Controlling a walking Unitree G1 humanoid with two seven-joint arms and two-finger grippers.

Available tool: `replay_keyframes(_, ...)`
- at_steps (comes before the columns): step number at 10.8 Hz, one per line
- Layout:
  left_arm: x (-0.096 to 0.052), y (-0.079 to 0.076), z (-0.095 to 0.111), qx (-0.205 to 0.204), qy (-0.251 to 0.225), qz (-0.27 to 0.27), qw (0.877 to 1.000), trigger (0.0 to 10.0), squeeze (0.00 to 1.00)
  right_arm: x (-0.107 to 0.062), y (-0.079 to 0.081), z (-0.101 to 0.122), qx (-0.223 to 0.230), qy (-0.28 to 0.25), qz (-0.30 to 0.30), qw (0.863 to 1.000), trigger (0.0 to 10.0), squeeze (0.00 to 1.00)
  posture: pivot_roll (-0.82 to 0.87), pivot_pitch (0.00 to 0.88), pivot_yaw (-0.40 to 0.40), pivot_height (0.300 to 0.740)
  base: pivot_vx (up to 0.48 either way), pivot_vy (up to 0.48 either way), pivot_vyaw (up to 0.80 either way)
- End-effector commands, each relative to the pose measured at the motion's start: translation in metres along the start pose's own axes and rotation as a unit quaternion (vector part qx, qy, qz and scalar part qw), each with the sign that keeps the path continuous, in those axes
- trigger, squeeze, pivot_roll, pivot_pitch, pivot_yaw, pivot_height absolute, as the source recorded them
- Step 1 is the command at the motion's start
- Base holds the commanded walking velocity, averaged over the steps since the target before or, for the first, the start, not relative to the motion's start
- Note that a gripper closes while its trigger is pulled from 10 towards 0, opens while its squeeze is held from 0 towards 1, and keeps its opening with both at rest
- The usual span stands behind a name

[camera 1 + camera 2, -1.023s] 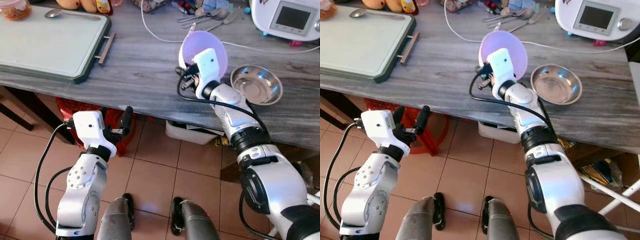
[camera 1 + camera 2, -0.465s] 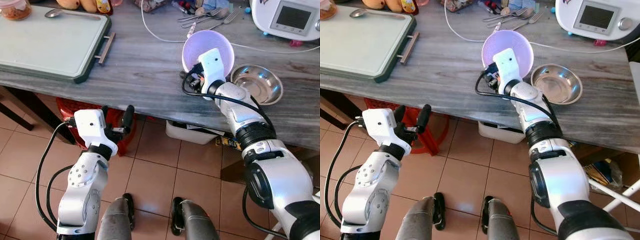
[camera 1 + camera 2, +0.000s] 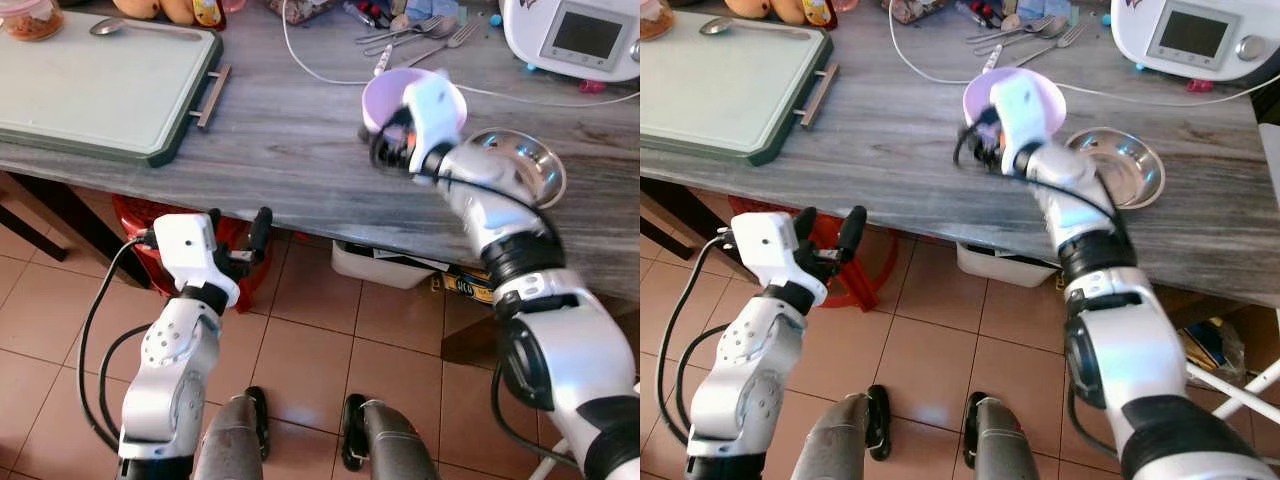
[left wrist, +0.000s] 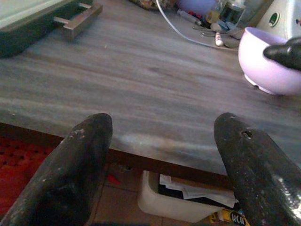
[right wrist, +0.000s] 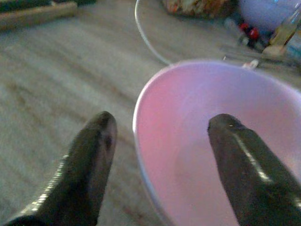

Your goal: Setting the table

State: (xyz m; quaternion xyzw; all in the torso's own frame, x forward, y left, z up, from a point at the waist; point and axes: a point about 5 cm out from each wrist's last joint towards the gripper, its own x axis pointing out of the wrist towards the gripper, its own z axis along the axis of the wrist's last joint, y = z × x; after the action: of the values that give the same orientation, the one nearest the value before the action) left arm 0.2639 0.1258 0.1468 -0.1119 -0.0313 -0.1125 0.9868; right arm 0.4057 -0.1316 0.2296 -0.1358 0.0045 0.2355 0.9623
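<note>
Right wrist: pincer (image 5: 157,155) straddles bowl (image 5: 221,136) rim.

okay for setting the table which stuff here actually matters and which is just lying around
In play: purple bowl, right gripper open astride its rim, steel bowl, forks, tray.

Lying about: white appliance, cable, red stool, left gripper idle in front of the table edge.

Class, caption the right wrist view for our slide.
Open right gripper straddling the rim of a pink bowl.
</note>
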Motion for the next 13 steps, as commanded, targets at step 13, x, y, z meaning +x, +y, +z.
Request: replay_keyframes(13, 0.015, 0.001, -0.006, -0.003, -0.007, -0.007, 1.0, 10.0, 0.0, -0.1, -0.027, -0.006, -0.006, -0.105, -0.326, 0.939, 10.0, 0.65, -0.04, 0.156, -0.002, 0.74, 0.0, 0.0, 0.0)
